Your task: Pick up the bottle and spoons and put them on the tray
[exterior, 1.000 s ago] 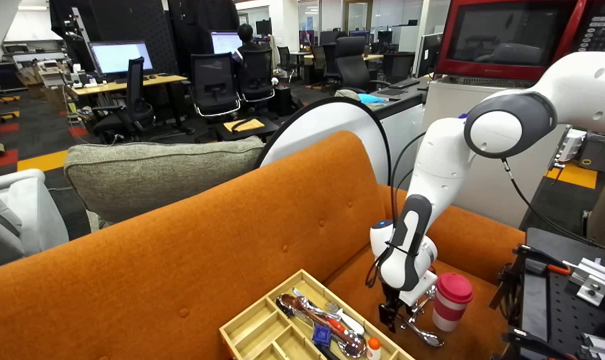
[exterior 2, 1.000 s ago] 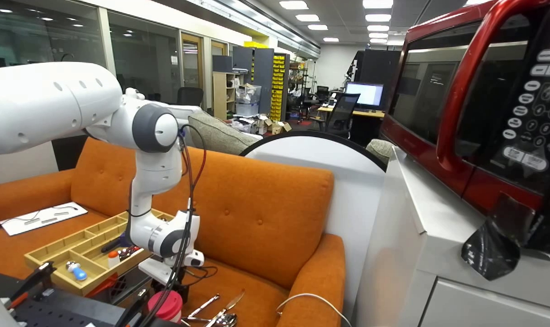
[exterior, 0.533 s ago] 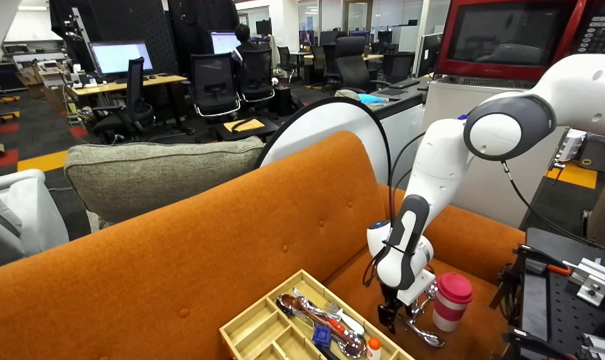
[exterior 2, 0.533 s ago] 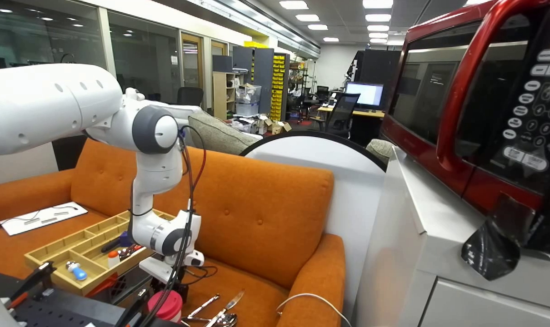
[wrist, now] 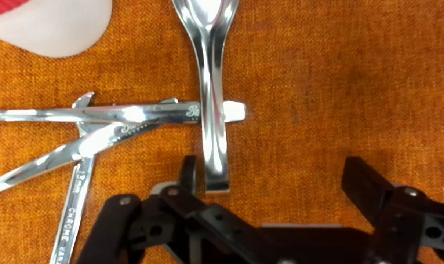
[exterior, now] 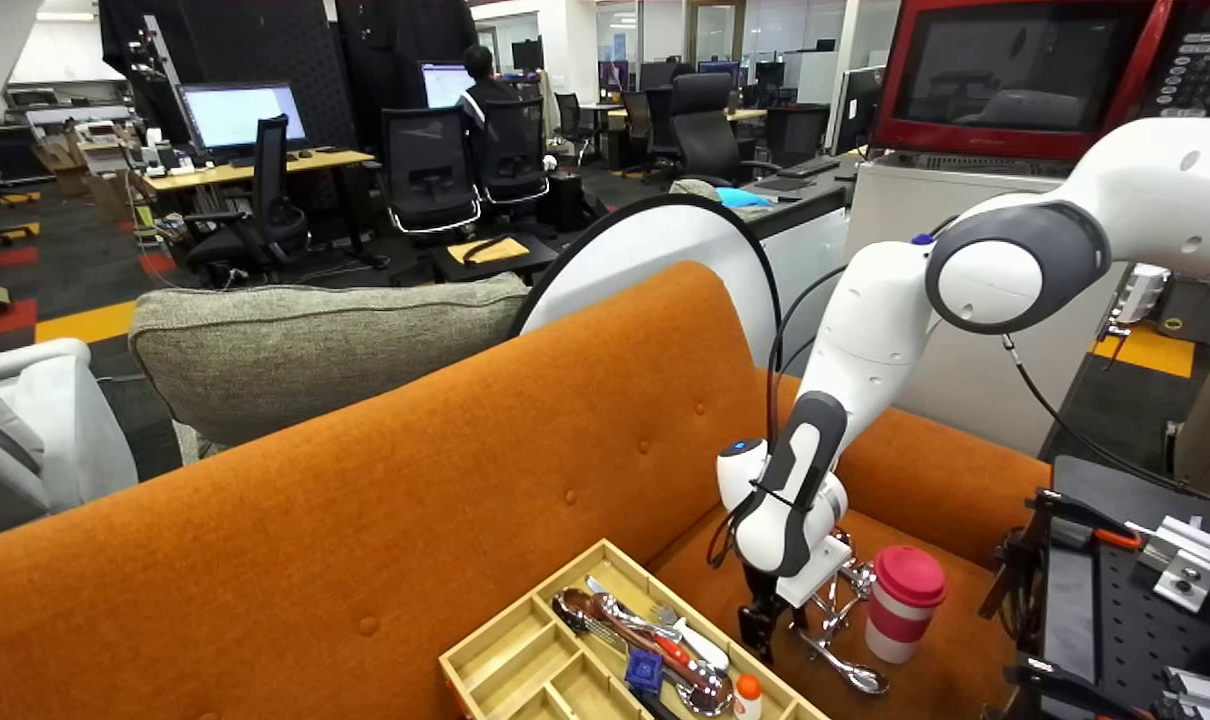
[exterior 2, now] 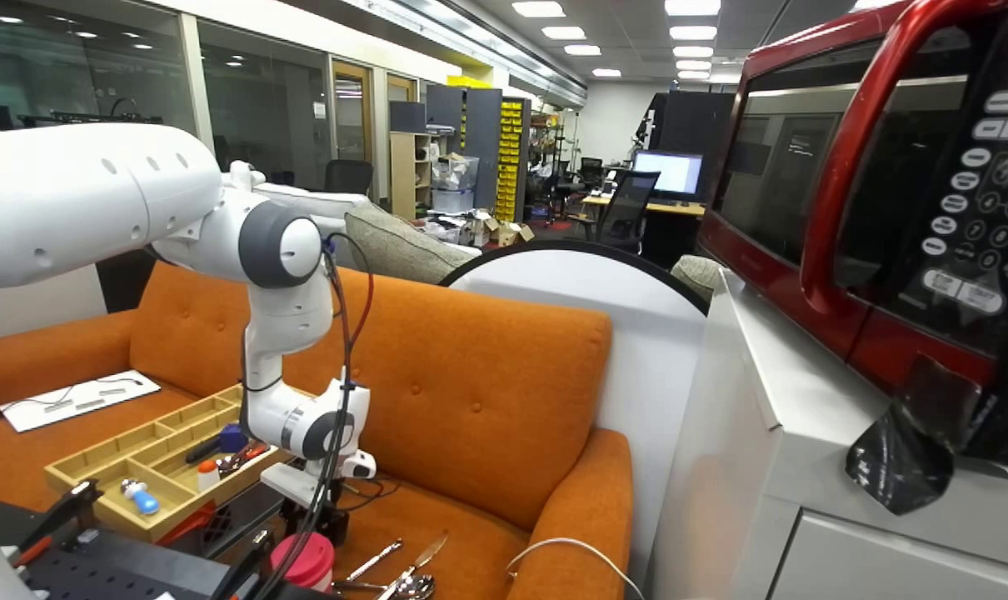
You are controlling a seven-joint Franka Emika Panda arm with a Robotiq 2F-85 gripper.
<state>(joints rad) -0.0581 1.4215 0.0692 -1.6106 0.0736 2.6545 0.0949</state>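
On the orange sofa (exterior 2: pixel 479 358): red-capped bottle (exterior: pixel 903 606), upright; silver spoon (wrist: pixel 210 84), near the bottle, lying across a silver handle (wrist: pixel 145 113); second handle (wrist: pixel 79 148) slanted under that, over a chrome wrench (wrist: pixel 75 205). Tray (exterior: pixel 510 640), wooden, compartmented, holding mixed utensils (exterior: pixel 671 650) and a small orange-capped container (exterior: pixel 748 700). Arm (exterior: pixel 870 340): bent, forearm slanting down, wrist low between tray and bottle in an exterior view. Hand (wrist: pixel 271 172): pointing downward, fingers (wrist: pixel 357 179) wide apart, nothing gripped; spoon's handle end between them in the wrist view, just beside one finger.
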